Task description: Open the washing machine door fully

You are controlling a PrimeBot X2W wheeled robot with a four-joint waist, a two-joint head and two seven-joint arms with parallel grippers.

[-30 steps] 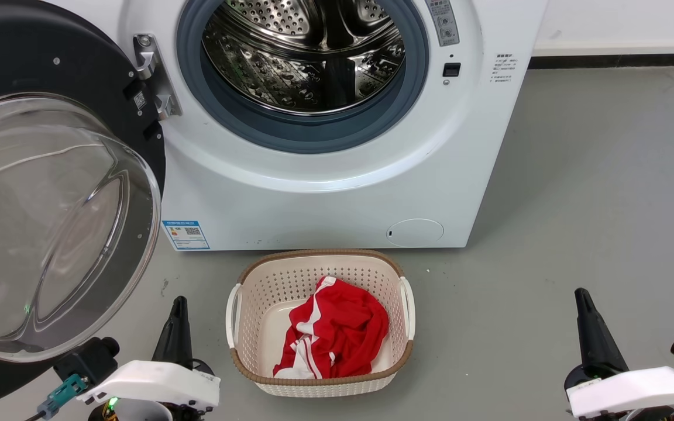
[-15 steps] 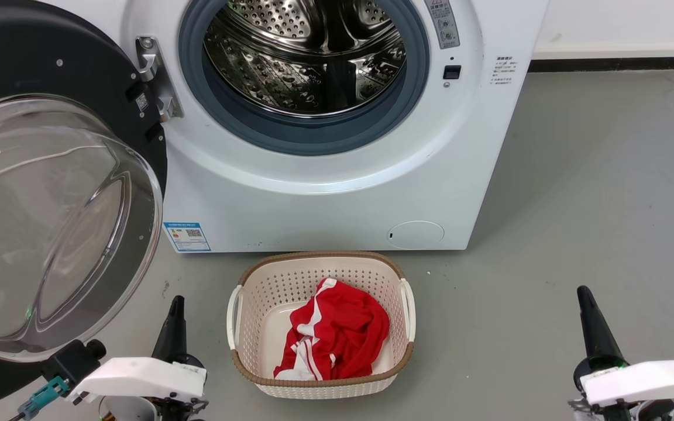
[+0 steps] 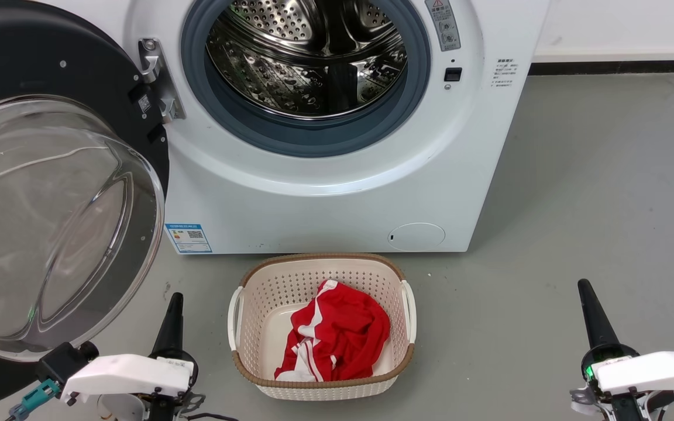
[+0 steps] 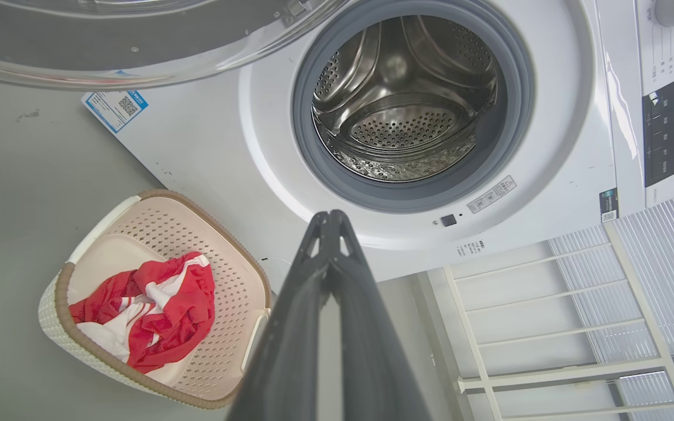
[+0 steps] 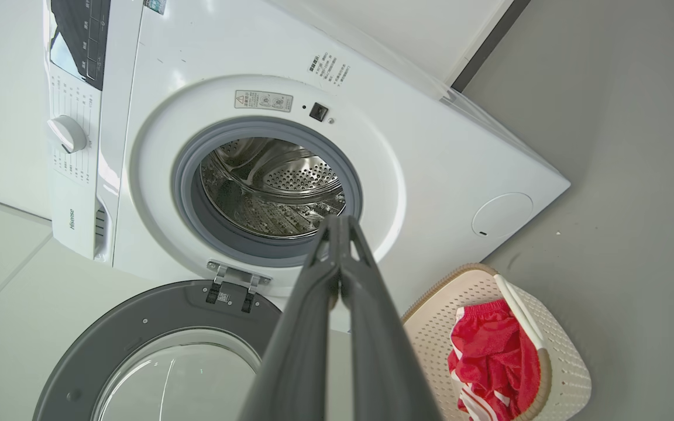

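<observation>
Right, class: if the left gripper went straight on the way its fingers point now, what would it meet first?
Probably the white front of the washing machine, right beside its grey rubber ring. The left gripper points clear of the door and the basket. Depth is unclear.

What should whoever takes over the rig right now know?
Left gripper: shut, empty, low beside the washing machine door, not touching it.
Right gripper: shut, empty, off to the right, apart from the white machine.
Door: swung wide to the machine's left on its hinge; drum mouth fully exposed.
Done: door looks fully open.
Left: probably only confirming it is at its stop. Mind the basket with a red garment in front.
</observation>
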